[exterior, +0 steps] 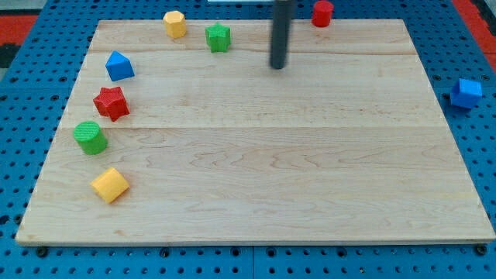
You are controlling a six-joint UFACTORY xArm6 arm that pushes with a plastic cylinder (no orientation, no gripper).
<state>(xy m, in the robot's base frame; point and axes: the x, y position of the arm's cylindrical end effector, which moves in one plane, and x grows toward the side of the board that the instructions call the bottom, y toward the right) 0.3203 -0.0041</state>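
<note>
At the view's bottom the wooden board (256, 194) is lying on a blue pegboard (473, 163), and it is filling most of the picture. The nearest block is the yellow cube (110, 185), which is sitting tilted close to the board's left edge. Just above it the green cylinder (91, 137) is standing, and a little farther the red star (111, 103) is resting. Higher on the same side the blue triangular block (118, 66) is lying.

Off the board, at the view's right, a blue block (466, 92) is sitting on the pegboard; I cannot tell its shape for sure.

Toward the view's top, my tip (278, 67) is moving just over the bare wood, touching no block. There is no gripper on this arm, only the dark rod, so nothing is being held. The nearest block is the green star (218, 37), standing apart at the tip's left. Farther left the yellow hexagonal block (175, 24) is sitting near the top edge. At the tip's upper right the red cylinder (322, 12) is standing at the board's far edge.
</note>
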